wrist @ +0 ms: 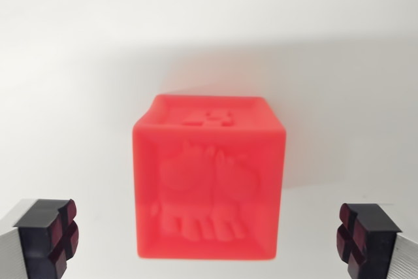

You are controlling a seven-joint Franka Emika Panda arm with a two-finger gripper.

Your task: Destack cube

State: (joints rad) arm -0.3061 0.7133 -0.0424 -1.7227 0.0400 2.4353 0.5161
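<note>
Red cube (210, 181) of soft-looking matt plastic or rubber, embossed relief on its faces, white surface (78, 63) smooth and matt, fingertips (51, 234) of black ribbed plastic, dark maroon pads, pale grey matt finger bodies

Plain lab-like white tabletop (78, 63)

Red cube (210, 184) upright on white surface, raised animal figure on front, embossed mark on top.

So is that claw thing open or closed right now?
Open. The gripper has its two fingers far apart at the picture's bottom corners, clear of the red cube.
</note>
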